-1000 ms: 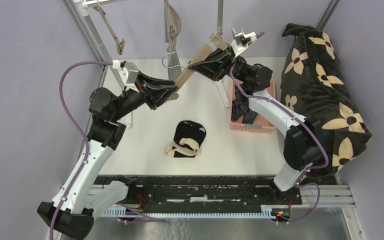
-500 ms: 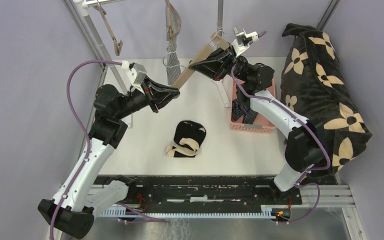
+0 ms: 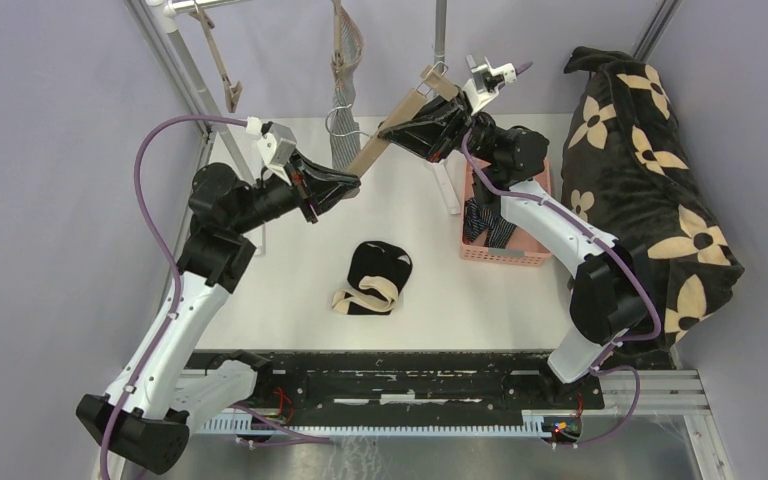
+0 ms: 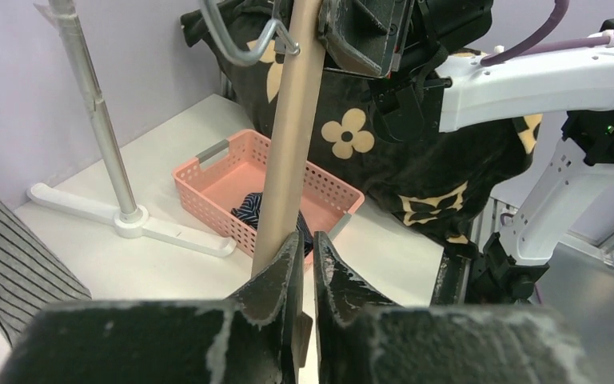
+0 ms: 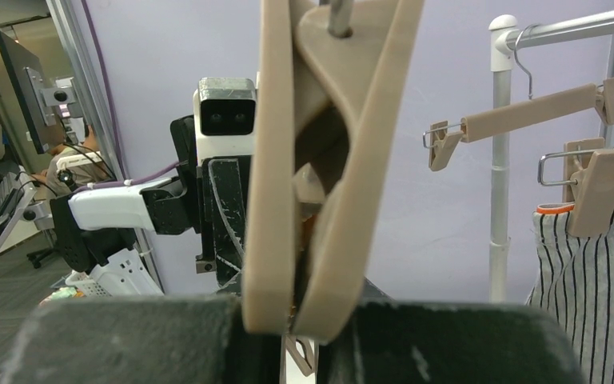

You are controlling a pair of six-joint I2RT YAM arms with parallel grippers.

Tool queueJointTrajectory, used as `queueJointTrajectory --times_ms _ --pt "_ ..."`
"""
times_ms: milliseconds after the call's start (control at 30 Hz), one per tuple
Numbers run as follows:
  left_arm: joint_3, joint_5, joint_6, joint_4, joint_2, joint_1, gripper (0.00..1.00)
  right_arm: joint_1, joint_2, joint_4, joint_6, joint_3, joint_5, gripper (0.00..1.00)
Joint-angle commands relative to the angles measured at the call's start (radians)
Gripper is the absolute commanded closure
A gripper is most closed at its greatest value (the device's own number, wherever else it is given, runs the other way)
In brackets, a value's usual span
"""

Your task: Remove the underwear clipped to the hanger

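Upper end of a tan flat-barred clip hanger (image 3: 370, 152) clamped in the right gripper (image 3: 400, 125), bar slanted above the far middle of the white matte surface (image 3: 290, 290). Bar's lower end at the left gripper (image 3: 346, 184), rough black fingers (image 4: 276, 276) drawn almost together with only a slit between; pinching the bar or merely touching it, impossible to tell. Mid-surface, plain black underwear (image 3: 378, 265) with a beige waistband, crumpled. By the right edge, navy striped underwear (image 3: 485, 222) bunched inside a pink plastic lattice basket (image 3: 505, 258), partly hidden by the right arm. Over the far edge, grey-and-white fine-striped underwear (image 3: 345, 145) hanging from a clip, cut off in the left wrist view. Beyond the right edge, a heaped black plush blanket with tan flowers (image 3: 650, 170).
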Motion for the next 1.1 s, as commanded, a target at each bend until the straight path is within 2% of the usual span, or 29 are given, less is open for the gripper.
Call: queueJointTrajectory --times_ms 0,100,333,567,667,767,933,1000,1067 --pt "0.065 0.022 0.084 -0.019 0.022 -0.003 0.90 0.008 -0.034 0.049 0.024 0.034 -0.025 0.99" --pt "0.070 0.028 0.092 -0.023 0.023 -0.002 0.97 0.011 -0.030 0.049 0.027 0.038 -0.030 0.99" --pt "0.073 0.069 0.115 -0.049 0.012 -0.002 0.97 0.011 -0.024 0.042 0.019 0.037 -0.016 0.99" --pt "0.032 0.107 0.081 -0.010 -0.018 -0.002 0.95 0.012 -0.016 0.038 0.006 0.049 -0.013 0.99" --pt "0.036 0.116 0.074 -0.031 -0.004 -0.002 0.75 0.013 -0.011 0.052 0.022 0.053 -0.013 0.99" --pt "0.036 0.100 0.071 -0.027 -0.005 -0.002 0.65 0.012 -0.010 0.052 0.027 0.056 -0.015 0.99" --pt "0.060 0.083 0.120 -0.073 -0.008 -0.001 0.35 0.015 -0.015 0.049 0.030 0.058 -0.019 0.99" --pt "0.068 0.071 0.140 -0.092 -0.007 -0.001 0.32 0.016 -0.018 0.050 0.032 0.056 -0.021 0.99" --pt "0.075 0.077 0.158 -0.101 -0.001 -0.001 0.32 0.019 -0.019 0.047 0.032 0.054 -0.024 0.99"
